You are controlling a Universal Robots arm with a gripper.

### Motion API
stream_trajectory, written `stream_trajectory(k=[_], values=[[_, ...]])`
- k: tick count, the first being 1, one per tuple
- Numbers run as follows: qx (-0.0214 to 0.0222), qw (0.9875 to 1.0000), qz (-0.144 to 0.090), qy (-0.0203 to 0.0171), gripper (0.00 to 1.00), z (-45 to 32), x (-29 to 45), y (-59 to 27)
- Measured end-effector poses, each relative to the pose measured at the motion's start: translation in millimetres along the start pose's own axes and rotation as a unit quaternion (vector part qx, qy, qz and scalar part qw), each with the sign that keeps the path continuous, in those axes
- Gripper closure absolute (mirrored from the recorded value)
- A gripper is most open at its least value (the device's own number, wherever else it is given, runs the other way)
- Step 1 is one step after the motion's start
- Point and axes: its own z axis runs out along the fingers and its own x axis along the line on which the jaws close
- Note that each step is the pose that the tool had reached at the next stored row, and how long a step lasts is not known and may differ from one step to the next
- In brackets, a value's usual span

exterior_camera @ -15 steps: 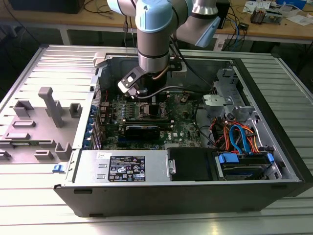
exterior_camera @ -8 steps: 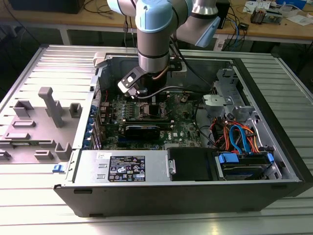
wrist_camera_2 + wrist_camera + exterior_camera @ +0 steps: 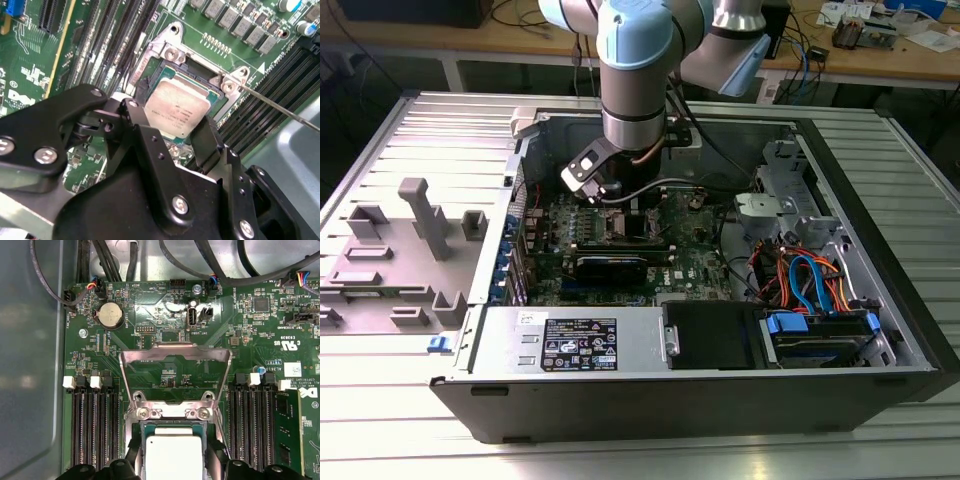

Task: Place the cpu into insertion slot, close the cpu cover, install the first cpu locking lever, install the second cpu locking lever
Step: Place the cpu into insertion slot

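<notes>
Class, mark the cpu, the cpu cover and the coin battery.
cpu [image 3: 177, 112], second wrist view: middle of its grey metal top.
cpu cover [image 3: 175, 352], first wrist view: crossbar at the frame's free end.
coin battery [image 3: 109, 316], first wrist view: centre of its face.

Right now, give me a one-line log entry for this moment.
chip: in socket | cover: open | lever: released | tool: at chip
</notes>
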Motion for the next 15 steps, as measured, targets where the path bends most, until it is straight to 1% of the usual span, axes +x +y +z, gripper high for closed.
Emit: stream_trajectory(k=[3, 5, 10, 11, 14, 15], values=[[0.0, 1.0, 0.0, 0.0, 0.39, -0.1, 0.0, 0.0], [0.0002, 1.0, 0.0, -0.0001, 0.39, -1.5, 0.0, 0.0], [0.002, 1.0, 0.0, 0.0, 0.39, -12.4, 0.3, 0.6], [0.0027, 1.0, 0.0, 0.0, 0.39, -16.1, 0.4, 0.8], [0.0044, 1.0, 0.0, 0.0, 0.39, -22.8, 0.5, 1.1], [0.0049, 1.0, 0.0, 0.0, 0.4, -24.7, 0.5, 1.2]])
